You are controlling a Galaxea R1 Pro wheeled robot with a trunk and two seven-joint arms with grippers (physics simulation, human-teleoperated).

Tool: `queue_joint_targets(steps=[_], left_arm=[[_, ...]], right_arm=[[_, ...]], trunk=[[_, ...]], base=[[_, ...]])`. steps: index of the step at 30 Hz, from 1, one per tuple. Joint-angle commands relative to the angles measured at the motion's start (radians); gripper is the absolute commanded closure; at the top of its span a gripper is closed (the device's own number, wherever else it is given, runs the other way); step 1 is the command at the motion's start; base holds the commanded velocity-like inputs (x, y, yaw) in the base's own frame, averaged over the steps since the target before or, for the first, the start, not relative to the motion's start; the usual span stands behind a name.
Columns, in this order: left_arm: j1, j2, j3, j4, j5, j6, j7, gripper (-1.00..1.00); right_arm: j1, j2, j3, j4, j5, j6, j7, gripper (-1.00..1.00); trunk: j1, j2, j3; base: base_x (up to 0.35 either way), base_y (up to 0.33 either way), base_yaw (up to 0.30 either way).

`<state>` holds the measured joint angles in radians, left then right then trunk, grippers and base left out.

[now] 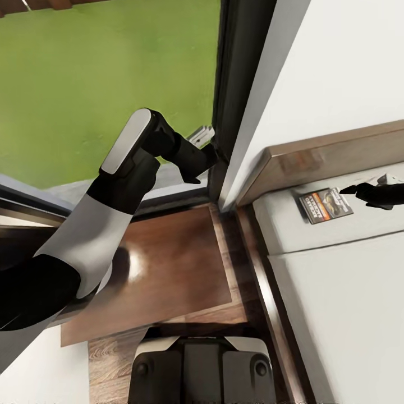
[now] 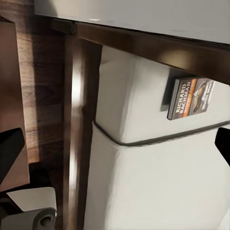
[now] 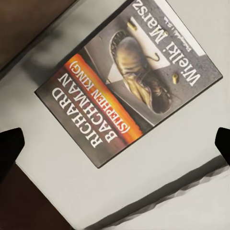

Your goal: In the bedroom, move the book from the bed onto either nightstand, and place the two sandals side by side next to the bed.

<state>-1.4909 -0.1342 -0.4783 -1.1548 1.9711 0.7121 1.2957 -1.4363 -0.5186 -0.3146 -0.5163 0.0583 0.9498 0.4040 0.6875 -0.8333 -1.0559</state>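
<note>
1. Nearest in the head view, the robot's dark base (image 1: 202, 373) stands on the wood-plank floor (image 1: 112, 353) just short of the nightstand (image 1: 168, 264).
2. The nightstand is a glossy dark brown cabinet just beside the bed (image 1: 336, 303), on the bed's left as the head camera sees it, with a narrow strip of floor between them.
3. The left arm (image 1: 112, 207) reaches over the nightstand's top towards the window, and the left gripper (image 1: 209, 147) sits against the dark window frame (image 1: 235, 84), beyond the nightstand's far edge.
4. In the left wrist view 2 dark fingertips (image 2: 12, 153) show at opposite edges with a wide gap, so the left jaws stand open and hold nothing.
5. The bed's pale grey-white mattress fills the space to the right of the nightstand, with a seam across it near the head end and a dark wooden side rail (image 1: 269, 303) along the nightstand side.
6. The book (image 1: 325, 205) lies flat on the mattress near the headboard (image 1: 336, 154), beyond the seam and well apart from the nightstand.
7. Its cover (image 3: 127, 79) reads "RICHARD BACHMAN" in white on dark grey.
8. The right gripper (image 1: 370, 193) hovers just beside the book on the side away from the nightstand; whether it touches the book I cannot tell.
9. In the right wrist view its 2 fingertips (image 3: 10, 143) sit far apart at the edges with the book between them, so the right jaws are open.
10. Farthest, a white wall (image 1: 336, 62) rises behind the headboard, and green ground (image 1: 106, 73) shows through the glass.
</note>
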Motion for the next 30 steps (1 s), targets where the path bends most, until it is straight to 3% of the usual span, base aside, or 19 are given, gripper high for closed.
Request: queue_joint_targets(steps=[1, 16, 30], left_arm=[[-0.002, 0.0, 0.001, 0.0, 0.005, 0.008, 0.007, -1.0], [0.004, 0.0, -0.002, 0.0, 0.004, 0.007, 0.007, -1.0], [0.009, -0.001, -0.002, 0.0, 0.004, 0.005, 0.008, -1.0]], right_arm=[[-0.003, 0.001, -0.005, 0.001, 0.006, 0.003, 0.002, -1.0], [-0.056, 0.001, -0.004, 0.013, 0.005, -0.008, -0.057, -1.0], [-0.066, -0.007, -0.004, 0.014, 0.004, -0.008, -0.061, -1.0]], trunk=[[0.0, -0.001, -0.002], [0.0, -0.001, -0.027], [0.0, -0.001, -0.049]], base=[[0.0, 0.0, 0.0], [0.0, 0.0, 0.0], [0.0, 0.0, 0.0]])
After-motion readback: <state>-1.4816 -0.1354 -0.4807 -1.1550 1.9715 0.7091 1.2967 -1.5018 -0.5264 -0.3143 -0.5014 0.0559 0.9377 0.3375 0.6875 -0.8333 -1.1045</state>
